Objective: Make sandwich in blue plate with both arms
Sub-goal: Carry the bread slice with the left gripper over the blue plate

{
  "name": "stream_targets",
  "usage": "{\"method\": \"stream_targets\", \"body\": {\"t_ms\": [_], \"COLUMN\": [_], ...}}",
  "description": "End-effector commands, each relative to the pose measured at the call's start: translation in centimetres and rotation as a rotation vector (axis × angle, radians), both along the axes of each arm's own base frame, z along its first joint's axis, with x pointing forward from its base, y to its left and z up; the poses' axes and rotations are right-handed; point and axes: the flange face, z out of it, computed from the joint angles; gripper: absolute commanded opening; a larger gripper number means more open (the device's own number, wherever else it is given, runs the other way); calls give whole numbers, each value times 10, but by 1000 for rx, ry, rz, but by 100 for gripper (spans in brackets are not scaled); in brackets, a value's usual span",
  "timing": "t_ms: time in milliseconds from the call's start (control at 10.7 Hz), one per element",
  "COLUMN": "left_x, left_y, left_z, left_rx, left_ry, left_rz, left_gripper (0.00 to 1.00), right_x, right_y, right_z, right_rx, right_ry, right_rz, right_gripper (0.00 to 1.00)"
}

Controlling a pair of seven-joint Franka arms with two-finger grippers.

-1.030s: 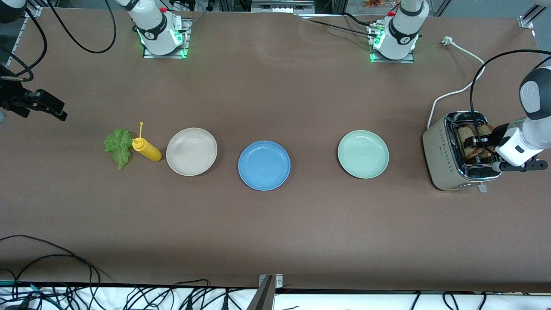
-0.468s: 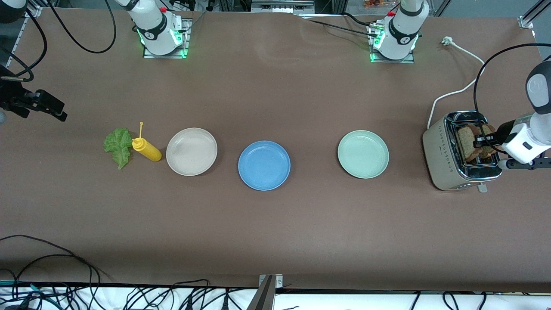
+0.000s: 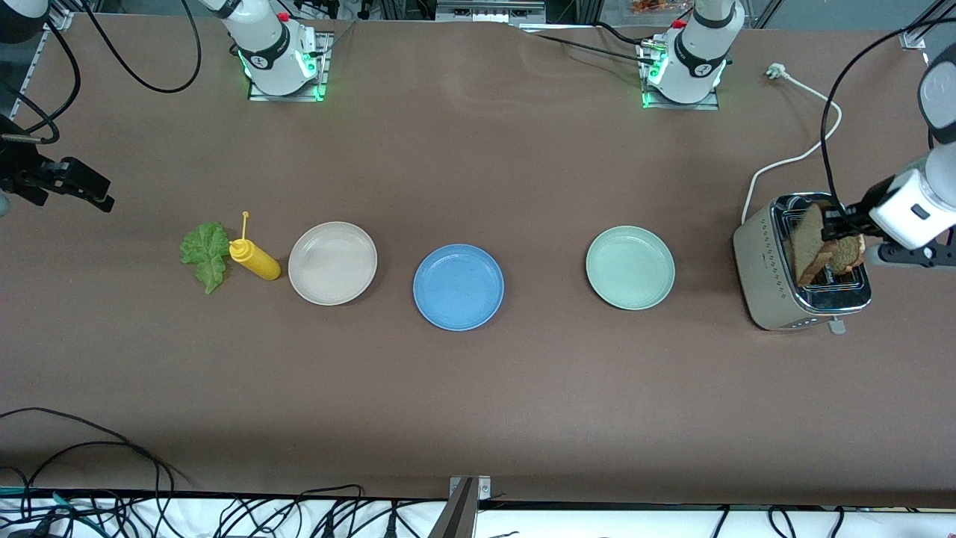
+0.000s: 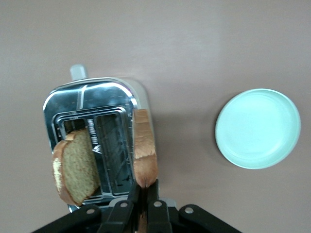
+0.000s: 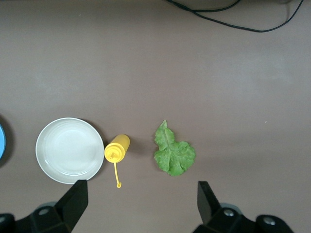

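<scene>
Because the bread has to come out of the toaster [image 3: 799, 261] before anything can be stacked, one bread slice [image 3: 809, 243] is clamped edge-on between the fingers of the left claw [image 3: 830, 228] and is held over the slots at the left arm's end of the table [image 3: 478, 388]. It appears lifted clear of its slot, so that it can be carried upright. A second slice [image 4: 77, 166] is seen leaning in the other slot, left for a later pick. The blue plate [image 3: 458, 287] lies bare between the beige plate [image 3: 332, 263] and the pale green plate [image 3: 630, 267], ready to receive the layers. The right claw [image 5: 141, 204] waits with its fingers spread apart above the lettuce leaf [image 3: 205, 252], which lies just beside the yellow squeeze bottle [image 3: 254, 258] toward the right arm's end, presumably so that the leaf can be fetched next.
</scene>
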Motion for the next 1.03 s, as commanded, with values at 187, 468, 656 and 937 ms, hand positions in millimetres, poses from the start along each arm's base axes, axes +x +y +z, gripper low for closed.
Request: {"method": "stream_targets", "body": {"t_ms": [187,468,656,937], "left_x": [-18,-25,-36,-53], "left_y": [-102,-194,-260,-345], "left_z": [27,0,-23,-54], "left_rx": [89,76,64,33], "left_ry": [9,44,70,61], "left_rz": [-107,-195,-170,-125], "left_gripper": [0,0,0,0], "right_x": [2,2,2,2], "right_y": [1,1,1,1], "right_z": [-2,-2,-2,-2], "right_rx": [-26,-26,-26,-26], "right_ry": [-12,-12,-12,-12], "right_rz": [-8,-8,-8,-8], "right_gripper": [100,100,100,100]}}
